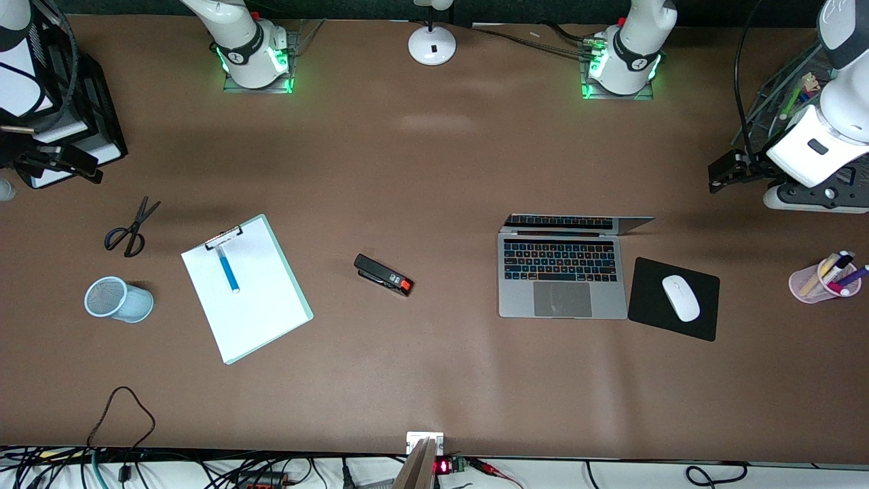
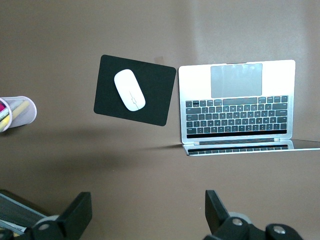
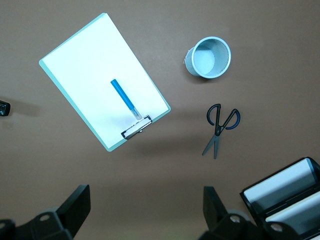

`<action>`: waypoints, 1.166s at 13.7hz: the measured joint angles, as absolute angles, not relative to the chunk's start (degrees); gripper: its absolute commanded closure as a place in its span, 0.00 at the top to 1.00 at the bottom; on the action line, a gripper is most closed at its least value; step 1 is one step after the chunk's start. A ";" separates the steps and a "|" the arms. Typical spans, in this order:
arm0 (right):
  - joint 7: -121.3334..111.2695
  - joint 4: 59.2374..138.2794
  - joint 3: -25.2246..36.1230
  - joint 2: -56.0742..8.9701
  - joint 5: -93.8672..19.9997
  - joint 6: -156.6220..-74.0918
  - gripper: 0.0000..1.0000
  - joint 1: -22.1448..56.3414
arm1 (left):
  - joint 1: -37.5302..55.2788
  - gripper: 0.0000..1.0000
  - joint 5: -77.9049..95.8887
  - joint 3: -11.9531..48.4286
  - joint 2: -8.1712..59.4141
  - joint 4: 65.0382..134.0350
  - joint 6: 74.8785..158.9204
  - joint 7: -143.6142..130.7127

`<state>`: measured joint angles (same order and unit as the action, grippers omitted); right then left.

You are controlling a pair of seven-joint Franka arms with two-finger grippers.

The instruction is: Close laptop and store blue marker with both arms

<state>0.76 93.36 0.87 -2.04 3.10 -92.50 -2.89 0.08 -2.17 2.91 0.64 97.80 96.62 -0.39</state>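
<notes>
The laptop (image 1: 562,275) stands open on the table toward the left arm's end, screen upright; it also shows in the left wrist view (image 2: 237,100). The blue marker (image 1: 228,269) lies on a white clipboard (image 1: 258,305) toward the right arm's end, and shows in the right wrist view (image 3: 122,97). My left gripper (image 1: 721,173) hangs open and empty in the air past the laptop at the table's end (image 2: 147,212). My right gripper (image 1: 85,168) hangs open and empty at the other end, over the table near the scissors (image 3: 147,210).
A black mouse pad (image 1: 648,299) with a white mouse (image 1: 681,297) lies beside the laptop. A pink pen cup (image 1: 825,278), a black stapler (image 1: 383,274), black scissors (image 1: 132,227), a light-blue mesh cup (image 1: 117,299), a black tray (image 3: 285,195) and a lamp base (image 1: 432,44) are on the table.
</notes>
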 measured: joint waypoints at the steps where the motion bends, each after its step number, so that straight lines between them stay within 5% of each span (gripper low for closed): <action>1: 0.76 93.36 0.87 -2.00 3.09 -92.50 1.00 -2.89 | 0.08 1.00 -2.17 2.91 0.64 97.80 96.62 -0.39; 12: 0.76 93.33 0.82 -3.78 2.61 -96.27 1.00 -2.87 | 0.08 0.95 -2.17 2.91 0.64 97.79 96.61 -0.39; 15: 0.76 93.29 0.76 -6.64 1.72 -98.27 1.00 -2.85 | 0.09 0.21 -2.17 2.92 0.68 97.79 96.54 -0.38; 16: 0.75 93.28 0.65 -7.59 1.66 -98.34 1.00 -2.81 | 0.14 0.11 -2.17 2.94 0.76 97.79 96.48 -0.38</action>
<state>0.75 93.28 0.65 -7.59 1.66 -98.34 -2.81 0.14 -2.17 2.94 0.76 97.79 96.48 -0.38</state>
